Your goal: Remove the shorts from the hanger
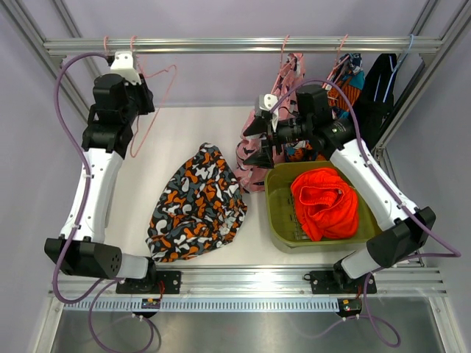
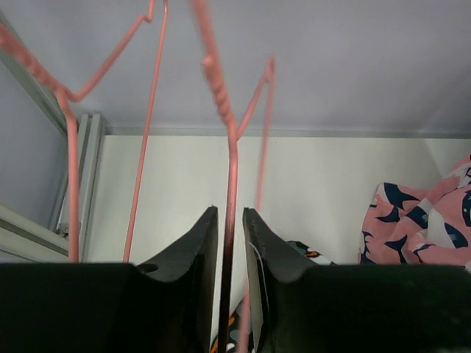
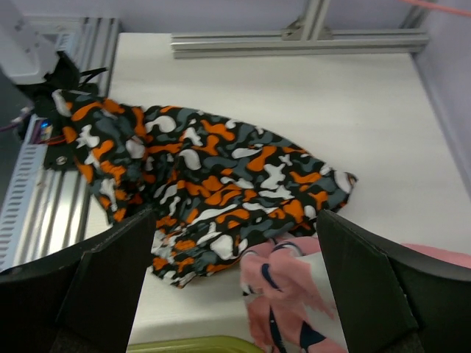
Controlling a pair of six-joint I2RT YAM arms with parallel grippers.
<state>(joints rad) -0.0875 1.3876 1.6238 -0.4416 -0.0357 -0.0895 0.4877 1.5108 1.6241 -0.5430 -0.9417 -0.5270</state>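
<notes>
My left gripper [image 1: 129,68] is up by the top rail, its jaws nearly closed on the wire of an empty pink hanger [image 2: 230,147] that runs between its fingers [image 2: 229,213]. The camouflage shorts [image 1: 197,206] lie loose on the table, also in the right wrist view [image 3: 213,176]. The pink printed shorts [image 1: 274,110] hang from the rail. My right gripper [image 1: 255,143] is wide open beside their lower part, which shows between its fingers [image 3: 294,294]. The teal-orange-navy shorts [image 1: 352,77] and the black shorts [image 1: 379,88] hang further right. The orange shorts [image 1: 324,202] lie in a bin.
The green bin [image 1: 276,213] stands at the right front of the table, just under my right arm. The aluminium rail [image 1: 221,45] crosses the back, with frame posts at both sides. A second empty pink hanger hook [image 1: 107,45] hangs at the far left.
</notes>
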